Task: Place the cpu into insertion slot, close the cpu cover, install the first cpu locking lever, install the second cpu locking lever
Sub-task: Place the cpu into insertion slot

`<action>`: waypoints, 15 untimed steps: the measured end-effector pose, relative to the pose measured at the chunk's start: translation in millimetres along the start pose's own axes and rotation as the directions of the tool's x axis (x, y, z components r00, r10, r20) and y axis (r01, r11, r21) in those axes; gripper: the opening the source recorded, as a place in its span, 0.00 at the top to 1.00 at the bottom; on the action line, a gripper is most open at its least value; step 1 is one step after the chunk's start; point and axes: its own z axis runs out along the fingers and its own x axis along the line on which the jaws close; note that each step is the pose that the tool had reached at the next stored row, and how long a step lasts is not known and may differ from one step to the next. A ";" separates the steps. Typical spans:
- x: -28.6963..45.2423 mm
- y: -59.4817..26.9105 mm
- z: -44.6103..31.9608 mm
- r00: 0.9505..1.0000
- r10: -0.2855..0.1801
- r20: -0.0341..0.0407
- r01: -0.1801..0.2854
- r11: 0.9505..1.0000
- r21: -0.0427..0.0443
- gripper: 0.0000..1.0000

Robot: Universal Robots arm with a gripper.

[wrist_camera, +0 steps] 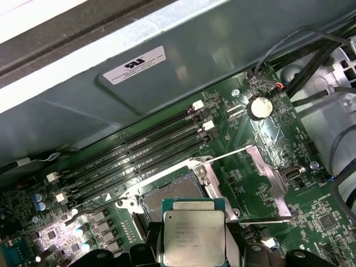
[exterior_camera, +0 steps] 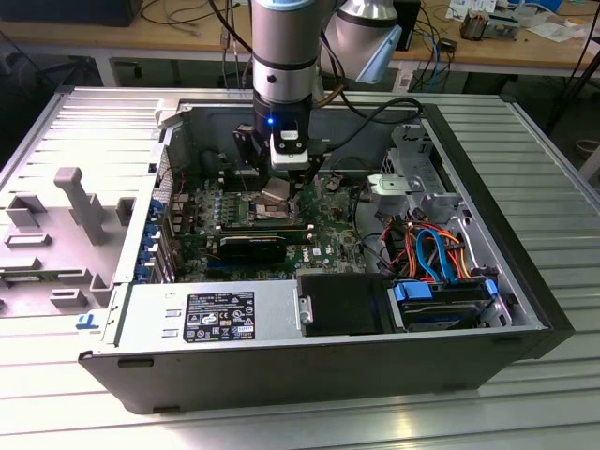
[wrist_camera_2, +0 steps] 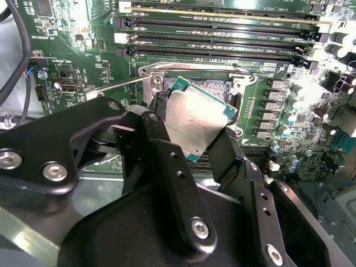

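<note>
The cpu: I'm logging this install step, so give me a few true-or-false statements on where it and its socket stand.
The gripper is shut on the cpu. True.
The cpu is seated in the insertion slot. False: the gripper holds it over the slot, whose dark centre lies bare.
The cpu cover is closed over the slot. False: it is swung open beside it.
The cpu's silver top shows in both wrist views. True.

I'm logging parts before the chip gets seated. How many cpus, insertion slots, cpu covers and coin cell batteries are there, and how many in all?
cpu: 1
insertion slot: 1
cpu cover: 1
coin cell battery: 1
Total: 4
</note>
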 end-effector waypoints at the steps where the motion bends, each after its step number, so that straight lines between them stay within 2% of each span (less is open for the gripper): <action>1: 0.0 0.0 0.1 1.000 0.003 0.000 -0.003 1.000 0.000 0.46; 15: 0.0 0.0 1.7 0.999 0.043 0.001 -0.043 0.999 -0.001 0.46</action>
